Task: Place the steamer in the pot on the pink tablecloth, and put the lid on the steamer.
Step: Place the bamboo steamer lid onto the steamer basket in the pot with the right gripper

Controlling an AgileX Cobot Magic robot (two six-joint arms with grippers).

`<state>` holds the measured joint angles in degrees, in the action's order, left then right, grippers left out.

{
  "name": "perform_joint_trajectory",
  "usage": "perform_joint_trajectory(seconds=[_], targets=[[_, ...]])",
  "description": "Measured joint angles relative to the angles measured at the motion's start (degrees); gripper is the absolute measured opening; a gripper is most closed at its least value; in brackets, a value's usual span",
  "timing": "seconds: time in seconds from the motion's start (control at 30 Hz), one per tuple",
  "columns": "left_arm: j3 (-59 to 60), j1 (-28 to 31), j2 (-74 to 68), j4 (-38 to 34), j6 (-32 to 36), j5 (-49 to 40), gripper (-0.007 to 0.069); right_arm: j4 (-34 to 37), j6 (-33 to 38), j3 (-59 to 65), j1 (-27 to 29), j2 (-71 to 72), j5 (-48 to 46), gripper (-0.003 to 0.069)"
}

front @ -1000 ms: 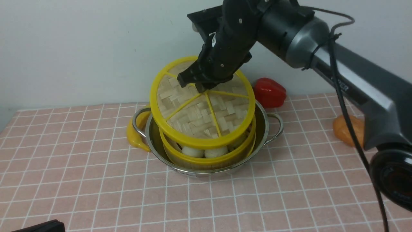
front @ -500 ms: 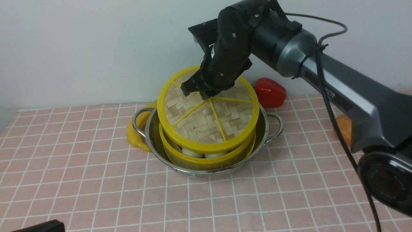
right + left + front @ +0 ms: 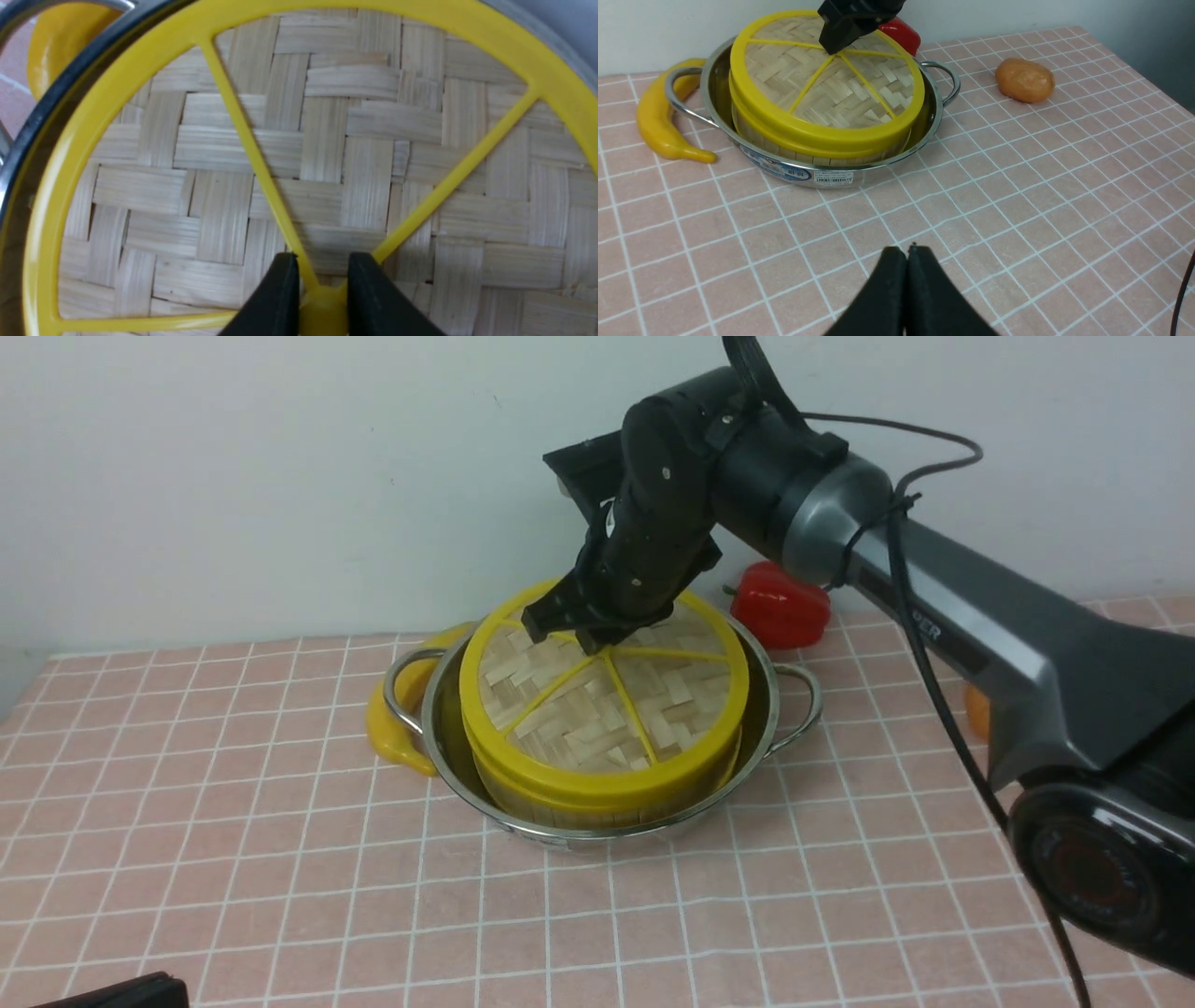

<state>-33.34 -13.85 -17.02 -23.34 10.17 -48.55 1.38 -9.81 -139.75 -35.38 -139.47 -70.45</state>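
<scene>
The steamer (image 3: 597,801) stands inside the shiny steel pot (image 3: 780,705) on the pink tablecloth (image 3: 280,859). Flat on top of the steamer lies the woven lid (image 3: 597,709) with its yellow rim and spokes, hiding the steamer's inside. My right gripper (image 3: 571,633) is shut on the lid's yellow centre hub (image 3: 322,303), one black finger on each side. The left wrist view shows the lid (image 3: 822,88), the pot (image 3: 938,93) and my left gripper (image 3: 906,254), shut and empty, high over the cloth in front of the pot.
A yellow banana (image 3: 392,728) lies against the pot's left handle. A red bell pepper (image 3: 780,607) sits behind the pot on the right. An orange potato-like lump (image 3: 1024,80) rests on the cloth to the right, mostly hidden behind my right arm in the front view.
My right gripper has lowered the lid from a tilted hover down onto the steamer, where it now sits level and covers the buns. The left gripper has not moved.
</scene>
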Motion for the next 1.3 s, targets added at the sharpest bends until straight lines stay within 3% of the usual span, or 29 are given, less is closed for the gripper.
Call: perform_joint_trajectory(seconds=[1.3], targets=[[0.0, 0.0, 0.0, 1.4, 0.0, 0.0, 0.0001, 4.2, 2.5, -1.2, 0.1, -2.3, 1.1, 0.0146]])
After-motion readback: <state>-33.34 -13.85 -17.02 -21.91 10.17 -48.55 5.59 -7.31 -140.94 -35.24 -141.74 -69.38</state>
